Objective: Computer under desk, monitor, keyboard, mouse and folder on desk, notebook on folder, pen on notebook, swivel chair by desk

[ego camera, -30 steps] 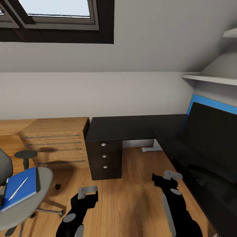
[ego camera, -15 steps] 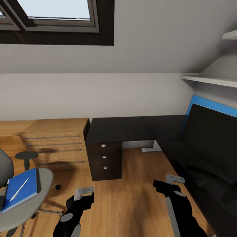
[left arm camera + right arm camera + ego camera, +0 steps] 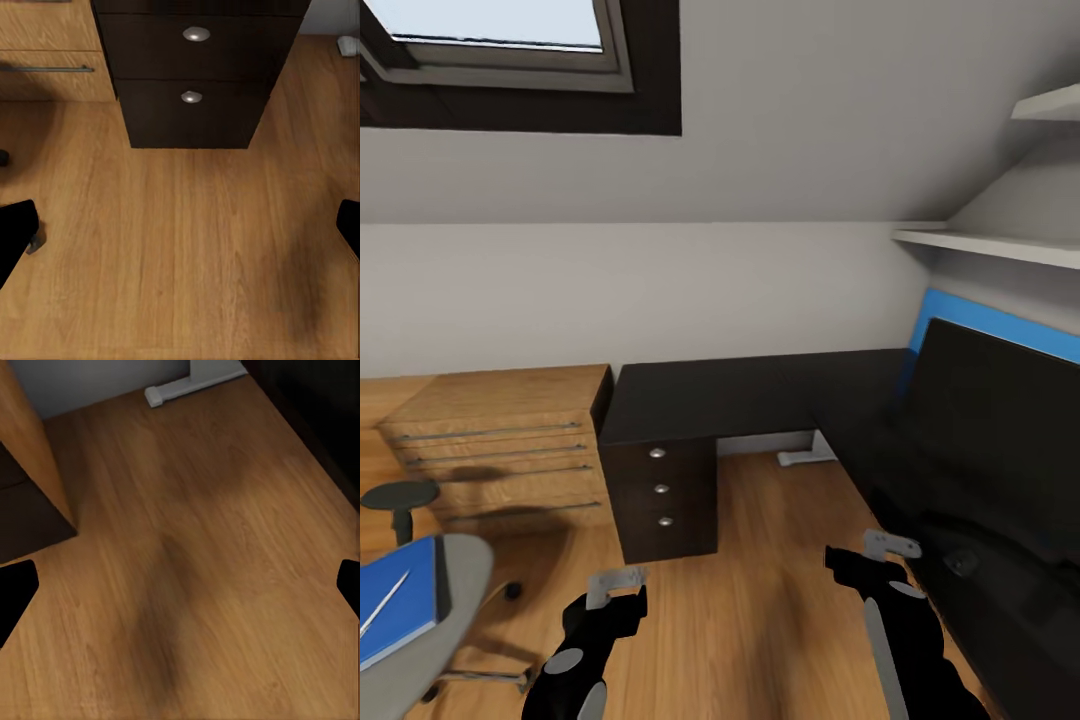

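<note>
The black L-shaped desk (image 3: 710, 395) stands ahead, its dark drawer unit (image 3: 660, 490) with silver knobs under the left end. On the desk's right wing the large black monitor (image 3: 1000, 420) stands against a blue panel. At the lower left edge is the grey swivel chair (image 3: 455, 590). The blue notebook (image 3: 400, 612) lies on the black folder on its seat with the white pen (image 3: 382, 603) on top. My left gripper (image 3: 615, 592) and right gripper (image 3: 872, 556) hang over the wooden floor, both open and holding nothing. The left wrist view faces the drawer unit (image 3: 195, 75). Keyboard, mouse and computer are out of view.
A light wooden counter with drawers (image 3: 490, 440) adjoins the desk's left end. The desk's white leg foot (image 3: 191, 379) rests on the floor by the wall. Wall shelves (image 3: 980, 243) hang above the monitor, and a roof window (image 3: 490, 30) sits high on the left.
The whole view has turned to the right, so chair, counter and desk sit further left in the picture. Both grippers sank a little lower in the picture a moment ago and stay open.
</note>
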Tool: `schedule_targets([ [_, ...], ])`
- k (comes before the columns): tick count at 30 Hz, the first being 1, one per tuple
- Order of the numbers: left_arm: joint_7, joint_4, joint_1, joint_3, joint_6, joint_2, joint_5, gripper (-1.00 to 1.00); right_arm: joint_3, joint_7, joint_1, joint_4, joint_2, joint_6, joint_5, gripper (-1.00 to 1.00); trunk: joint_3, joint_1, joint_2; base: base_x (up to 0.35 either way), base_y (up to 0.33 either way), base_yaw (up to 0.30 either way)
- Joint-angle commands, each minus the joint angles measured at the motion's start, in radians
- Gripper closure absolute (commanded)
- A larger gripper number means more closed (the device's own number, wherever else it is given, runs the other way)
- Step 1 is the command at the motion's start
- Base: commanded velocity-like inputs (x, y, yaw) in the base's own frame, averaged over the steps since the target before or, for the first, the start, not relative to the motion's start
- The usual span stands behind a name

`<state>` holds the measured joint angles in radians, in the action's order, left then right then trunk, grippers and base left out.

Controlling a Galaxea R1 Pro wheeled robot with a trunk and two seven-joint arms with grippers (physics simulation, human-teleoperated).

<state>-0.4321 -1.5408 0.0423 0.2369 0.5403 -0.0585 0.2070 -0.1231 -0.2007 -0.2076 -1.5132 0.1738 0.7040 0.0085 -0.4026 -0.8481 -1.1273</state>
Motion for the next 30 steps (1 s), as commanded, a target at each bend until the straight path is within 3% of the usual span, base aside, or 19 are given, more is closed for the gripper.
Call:
schedule_targets([
  [1, -0.01, -0.001, 0.001, 0.002, 0.002, 0.0, 0.011, -1.0, -0.001, -0.002, -0.001, 0.0, 0.001, 0.005, 0.001, -1.0, -0.001, -0.001, -0.001, 0.291, 0.0, -0.28],
  [13, -0.01, 0.001, 0.001, 0.008, 0.001, -0.001, 0.011, -1.0, -0.001, -0.004, 0.0, 0.0, 0.001, 0.003, 0.004, -1.0, -0.001, -0.001, -0.001, 0.199, 0.0, -0.292],
  [30, -0.01, 0.002, 0.001, 0.022, 0.003, -0.001, 0.012, -1.0, -0.004, -0.008, 0.0, 0.016, 0.001, -0.019, 0.009, -1.0, -0.001, -0.001, -0.001, 0.017, 0.0, -0.296],
])
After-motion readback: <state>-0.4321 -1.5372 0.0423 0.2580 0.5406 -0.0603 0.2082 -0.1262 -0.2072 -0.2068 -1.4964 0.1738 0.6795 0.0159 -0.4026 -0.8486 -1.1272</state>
